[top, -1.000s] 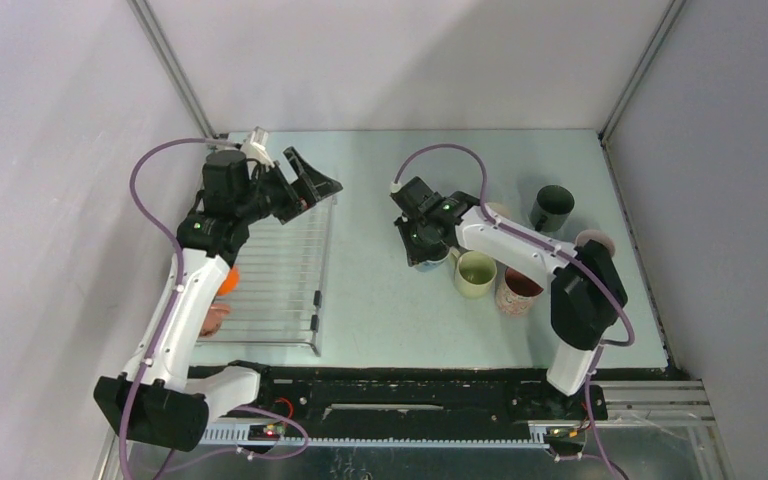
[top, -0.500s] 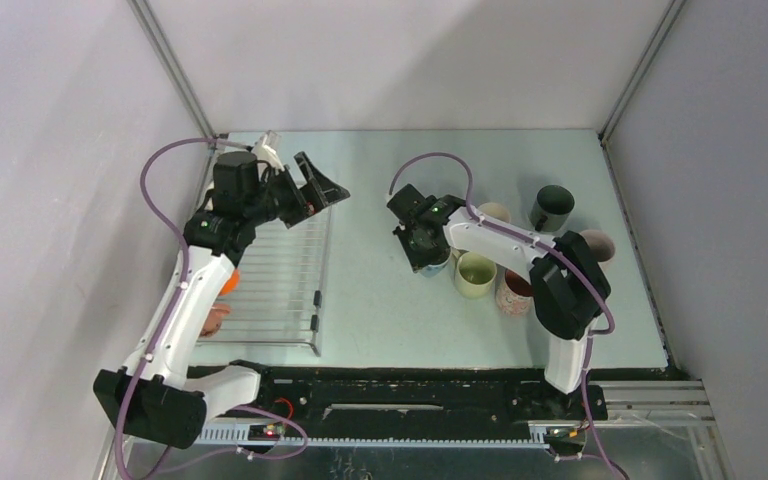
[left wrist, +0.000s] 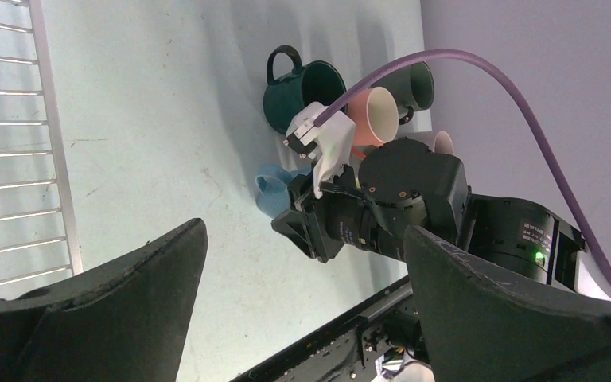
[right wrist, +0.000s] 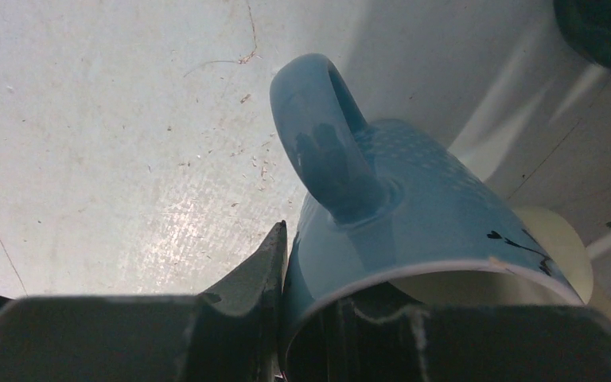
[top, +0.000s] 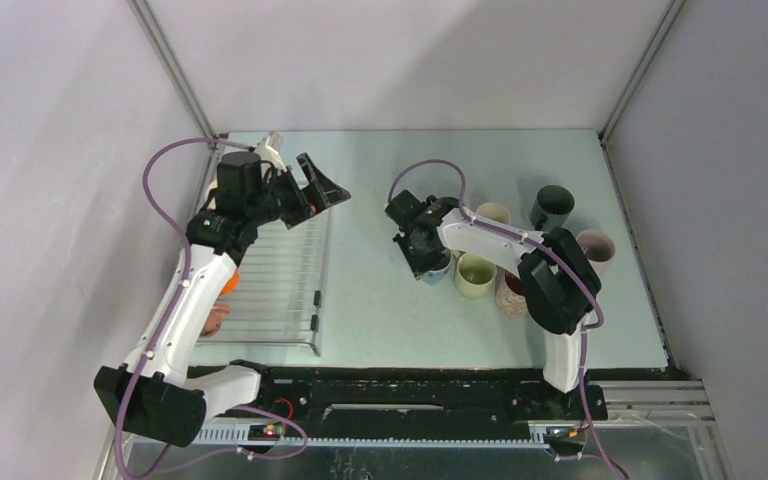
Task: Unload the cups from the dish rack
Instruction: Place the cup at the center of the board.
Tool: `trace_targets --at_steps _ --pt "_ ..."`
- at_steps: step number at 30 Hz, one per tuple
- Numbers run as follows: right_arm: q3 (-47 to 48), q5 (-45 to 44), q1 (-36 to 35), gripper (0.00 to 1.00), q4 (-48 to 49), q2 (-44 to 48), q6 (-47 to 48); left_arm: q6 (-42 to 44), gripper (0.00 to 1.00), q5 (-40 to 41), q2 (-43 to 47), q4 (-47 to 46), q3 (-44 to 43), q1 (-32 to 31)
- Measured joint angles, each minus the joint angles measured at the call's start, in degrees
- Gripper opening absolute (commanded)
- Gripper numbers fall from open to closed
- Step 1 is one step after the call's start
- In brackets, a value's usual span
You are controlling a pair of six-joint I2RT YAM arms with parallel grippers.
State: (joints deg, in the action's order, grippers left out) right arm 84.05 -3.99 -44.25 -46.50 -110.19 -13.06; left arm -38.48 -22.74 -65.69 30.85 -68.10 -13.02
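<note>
The wire dish rack (top: pixel 282 285) lies at the left and also shows in the left wrist view (left wrist: pixel 16 151). An orange mug (top: pixel 230 281) and a pink mug (top: pixel 215 320) sit at its left edge, partly hidden by my left arm. My left gripper (top: pixel 325 186) hangs open and empty over the rack's far right corner (left wrist: pixel 302 231). My right gripper (top: pixel 421 252) is shut on the wall of a light blue mug (right wrist: pixel 398 231), one finger outside and one inside, low over the table beside a pale green mug (top: pixel 475 274).
Unloaded mugs stand right of centre: cream inside (top: pixel 494 213), dark grey (top: pixel 552 206), pale pink (top: pixel 596 245), one with a reddish inside (top: pixel 509 296). The left wrist view also shows a dark teal mug (left wrist: pixel 302 91). A black rail (top: pixel 410 385) runs along the near edge.
My right gripper with the blue mug has shifted down and slightly nearer, its elbow swinging left. My left gripper has barely moved and stays open.
</note>
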Motion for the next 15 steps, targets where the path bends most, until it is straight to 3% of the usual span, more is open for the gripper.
trace_targets --at_steps 15 --pt "0.8 0.9 0.0 0.34 -2.0 -0.6 0.2 0.0 1.0 1.4 -0.6 0.5 0.0 -0.6"
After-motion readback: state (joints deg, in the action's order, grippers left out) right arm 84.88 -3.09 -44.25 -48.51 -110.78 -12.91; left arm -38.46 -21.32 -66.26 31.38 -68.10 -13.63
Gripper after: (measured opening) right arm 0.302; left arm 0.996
